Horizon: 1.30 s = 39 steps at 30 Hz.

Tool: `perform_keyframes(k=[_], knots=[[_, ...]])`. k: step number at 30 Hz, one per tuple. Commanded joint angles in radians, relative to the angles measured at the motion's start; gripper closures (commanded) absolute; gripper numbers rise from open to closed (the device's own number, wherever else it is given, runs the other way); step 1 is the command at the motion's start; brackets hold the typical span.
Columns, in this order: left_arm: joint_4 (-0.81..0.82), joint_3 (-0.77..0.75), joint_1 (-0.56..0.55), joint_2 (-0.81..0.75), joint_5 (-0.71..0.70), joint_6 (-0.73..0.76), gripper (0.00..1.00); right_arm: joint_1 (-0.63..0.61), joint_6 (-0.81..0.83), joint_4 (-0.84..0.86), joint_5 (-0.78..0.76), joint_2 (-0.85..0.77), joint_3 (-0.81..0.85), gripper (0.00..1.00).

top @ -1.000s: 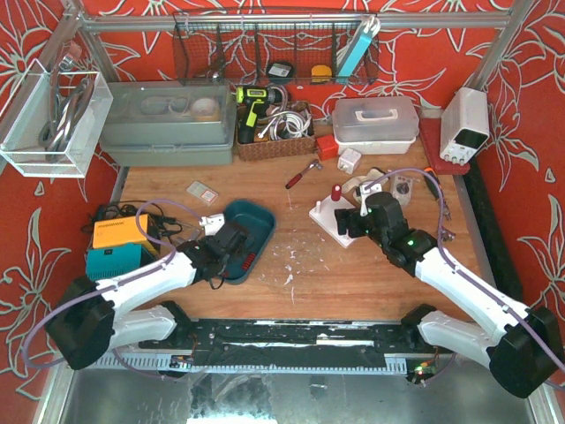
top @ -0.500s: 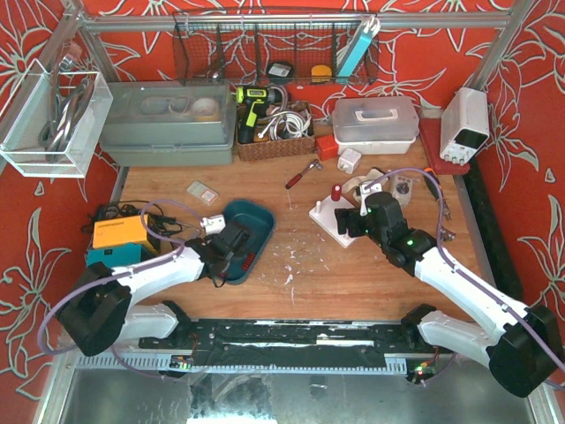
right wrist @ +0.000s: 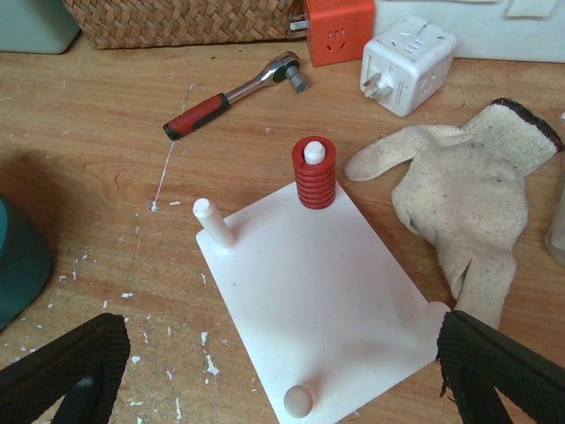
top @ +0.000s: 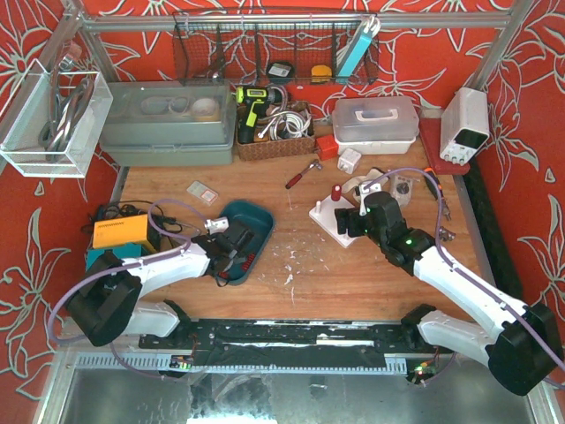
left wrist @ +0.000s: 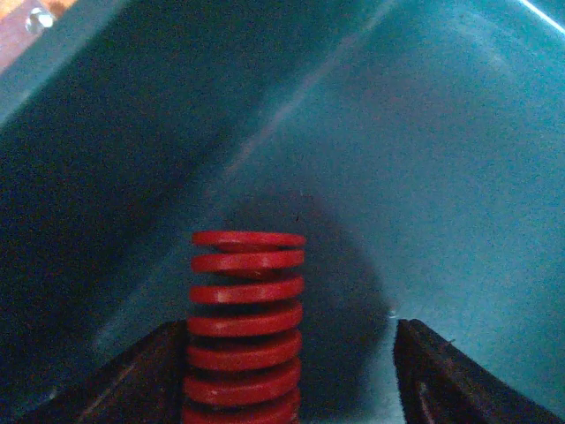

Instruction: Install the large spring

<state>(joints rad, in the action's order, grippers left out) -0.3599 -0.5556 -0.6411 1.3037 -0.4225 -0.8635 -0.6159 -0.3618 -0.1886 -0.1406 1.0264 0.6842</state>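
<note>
Spring point(left wrist: 245, 327), large and red, sits in the teal tray point(left wrist: 441, 132) between the apart fingers of the left end effector point(left wrist: 290, 353), touching one finger only. Right end effector point(right wrist: 282, 353) hangs wide apart above the white peg plate point(right wrist: 309, 291).

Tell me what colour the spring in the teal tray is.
Red. The spring shows best in the left wrist view.

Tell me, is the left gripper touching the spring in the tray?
Cannot tell. Left wrist view: one finger sits right beside the spring, with no plain gap; the other finger stands clear.
</note>
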Motion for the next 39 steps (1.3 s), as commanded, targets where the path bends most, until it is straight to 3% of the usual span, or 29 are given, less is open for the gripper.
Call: perform_keyframes(k=[1, 12, 18, 27, 34, 39], knots=[[-0.014, 0.012, 0.003, -0.015, -0.016, -0.022, 0.39, -0.005, -0.006, 0.005, -0.027, -0.001, -0.008, 0.04], [0.026, 0.025, 0.003, -0.029, -0.019, -0.009, 0.80, -0.004, -0.005, 0.004, -0.029, -0.002, -0.009, 0.04], [0.112, 0.025, 0.003, -0.102, 0.008, 0.061, 0.86, -0.005, -0.005, 0.005, -0.030, -0.005, -0.009, 0.04], [0.539, 0.115, -0.005, -0.253, 0.212, 0.343, 0.87, -0.005, -0.002, -0.011, -0.003, -0.001, 0.005, 0.04], [0.870, 0.197, -0.113, -0.243, 0.240, 0.601, 0.89, -0.014, -0.011, -0.086, 0.255, 0.016, 0.083, 0.06], [1.175, 0.337, -0.172, -0.254, 0.306, 0.749, 0.93, -0.062, -0.035, -0.128, 0.425, 0.057, 0.148, 0.08]])
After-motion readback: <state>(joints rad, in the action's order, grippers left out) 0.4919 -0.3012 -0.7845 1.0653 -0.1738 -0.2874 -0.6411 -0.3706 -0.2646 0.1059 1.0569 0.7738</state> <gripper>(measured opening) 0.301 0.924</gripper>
